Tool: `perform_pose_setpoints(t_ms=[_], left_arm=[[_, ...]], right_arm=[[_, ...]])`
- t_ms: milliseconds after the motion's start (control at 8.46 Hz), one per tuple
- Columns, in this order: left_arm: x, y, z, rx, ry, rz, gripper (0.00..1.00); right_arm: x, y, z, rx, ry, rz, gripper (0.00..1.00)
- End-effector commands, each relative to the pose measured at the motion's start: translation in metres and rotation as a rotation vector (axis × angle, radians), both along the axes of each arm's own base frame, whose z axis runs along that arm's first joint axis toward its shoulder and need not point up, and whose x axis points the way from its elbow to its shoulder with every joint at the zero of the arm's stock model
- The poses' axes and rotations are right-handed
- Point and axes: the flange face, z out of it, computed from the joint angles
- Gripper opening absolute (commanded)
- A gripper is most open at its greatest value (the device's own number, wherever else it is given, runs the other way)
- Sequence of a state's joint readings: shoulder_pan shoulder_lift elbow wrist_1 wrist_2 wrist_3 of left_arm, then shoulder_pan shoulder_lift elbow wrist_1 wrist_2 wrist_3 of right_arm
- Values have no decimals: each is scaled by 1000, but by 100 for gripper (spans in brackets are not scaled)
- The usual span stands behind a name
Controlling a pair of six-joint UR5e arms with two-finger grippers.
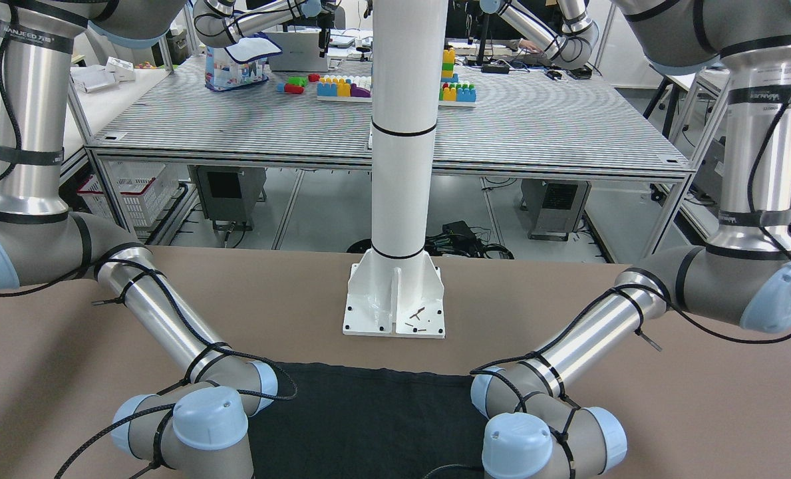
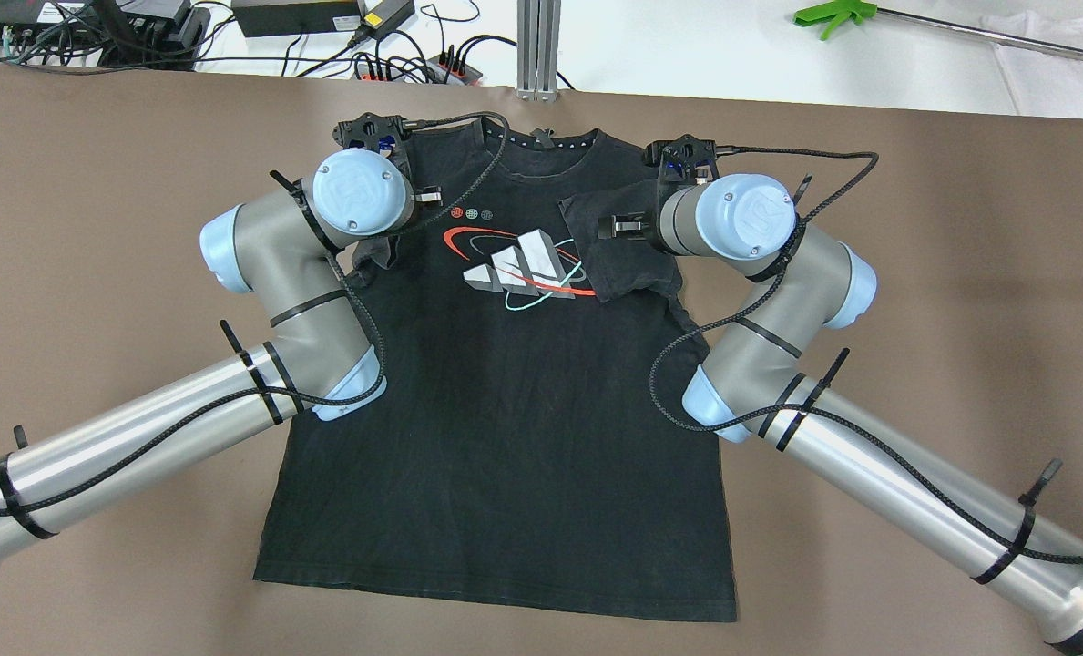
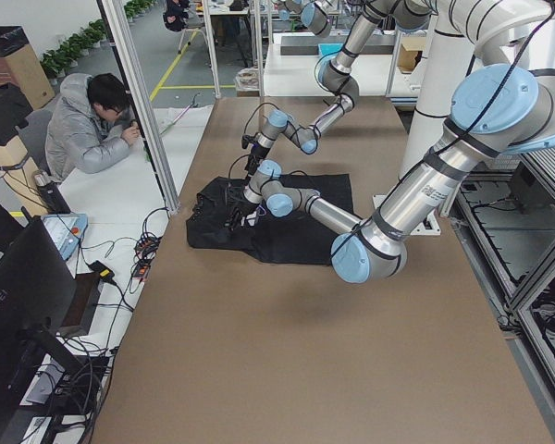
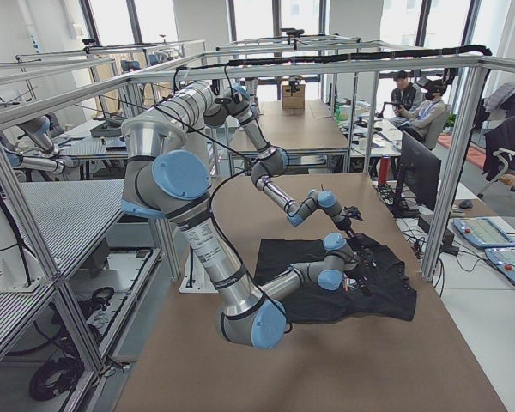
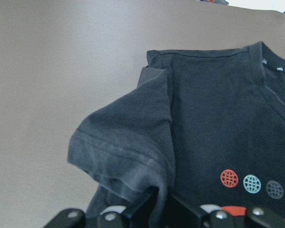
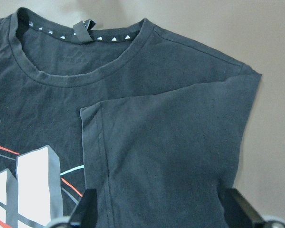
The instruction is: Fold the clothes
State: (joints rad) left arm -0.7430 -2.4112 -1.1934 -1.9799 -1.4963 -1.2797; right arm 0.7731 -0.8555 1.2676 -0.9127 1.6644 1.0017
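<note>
The clothes are one black T-shirt (image 2: pixel 505 410) with a red, white and teal chest print, lying face up on the brown table, collar (image 6: pixel 85 71) at the far side. My left gripper (image 5: pixel 164 205) is at the shirt's left shoulder, shut on the bunched left sleeve (image 5: pixel 128 142), which rises off the table toward the fingers. My right gripper (image 6: pixel 161 216) hovers over the right shoulder, open, its fingers wide apart. Below it the right sleeve (image 6: pixel 171 142) lies folded inward, flat on the chest. Both grippers are visible beside the wrists in the overhead view.
The white post's base plate (image 1: pixel 395 306) stands just behind the shirt's hem (image 1: pixel 368 372). Cables and power strips (image 2: pixel 395 64) lie beyond the table's far edge, with a green tool (image 2: pixel 832 14) at the far right. A seated person (image 3: pixel 92 129) is past that edge.
</note>
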Motion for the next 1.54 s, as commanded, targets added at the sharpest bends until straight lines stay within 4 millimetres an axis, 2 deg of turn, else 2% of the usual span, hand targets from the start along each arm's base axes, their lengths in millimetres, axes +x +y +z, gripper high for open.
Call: perform_pose_setpoints(t_ms=[0, 118, 236, 473, 709, 828, 946, 1064, 1182, 1419], left_arm=[[21, 5, -7, -5, -6, -15, 0], [23, 6, -4, -8, -12, -11, 53], [25, 7, -5, -4, -11, -8, 100], [24, 6, -13, 10, 0, -20, 100], [13, -2, -11, 21, -14, -15, 100], [-1, -10, -4, 40, -42, 1, 100], [-4, -8, 11, 68, -26, 9, 100], [-9, -1, 42, 107, 21, 17, 100], [-12, 4, 61, 117, 48, 31, 100], [-11, 4, 66, 112, 43, 31, 99]], right_arm=[[0, 0, 3, -3, 3, 0, 94], [0, 0, 3, -3, 3, 0, 94], [0, 0, 2, -2, 2, 0, 94], [1, 1, 0, 0, -2, 1, 94], [1, 4, -8, 9, -14, 0, 94], [1, 4, -9, 6, -17, 3, 94], [0, 5, -9, 6, -17, 1, 94], [-1, 6, -9, 6, -17, 0, 94], [-2, 6, -9, 6, -17, -2, 94], [-1, 7, -7, 4, -17, -1, 94]])
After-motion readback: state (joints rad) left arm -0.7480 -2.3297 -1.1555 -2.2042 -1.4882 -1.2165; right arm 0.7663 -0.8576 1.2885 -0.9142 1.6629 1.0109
